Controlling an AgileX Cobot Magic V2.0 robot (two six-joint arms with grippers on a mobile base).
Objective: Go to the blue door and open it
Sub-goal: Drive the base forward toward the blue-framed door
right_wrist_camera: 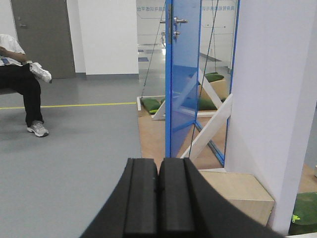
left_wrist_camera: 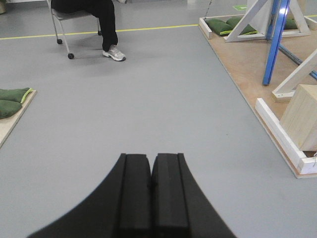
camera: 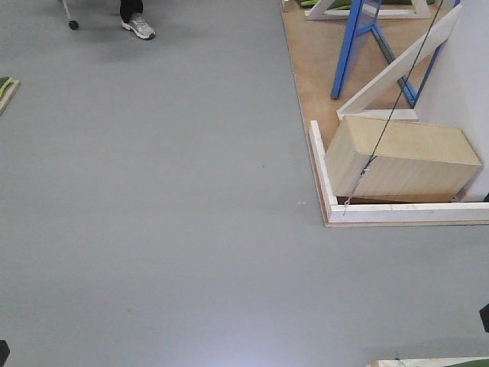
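The blue door (right_wrist_camera: 184, 74) stands ahead in the right wrist view, a tall glossy blue panel on a wooden platform, seen at an angle. Its metal lever handle (right_wrist_camera: 179, 21) sits near the top, with the round lock (right_wrist_camera: 176, 33) just below. Blue uprights, probably its frame, show in the front view (camera: 350, 53) and in the left wrist view (left_wrist_camera: 275, 42). My right gripper (right_wrist_camera: 158, 166) is shut and empty, well short of the door. My left gripper (left_wrist_camera: 151, 161) is shut and empty above the grey floor.
A tan box (camera: 401, 157) lies in the platform's white-edged corner (camera: 321, 172), with white angled beams (camera: 397, 65) behind it and a thin cable (camera: 393, 115) in front. A white wall (right_wrist_camera: 272, 99) is at right. A seated person (left_wrist_camera: 99, 20) is far left. Green sandbags (left_wrist_camera: 12, 94) lie at left.
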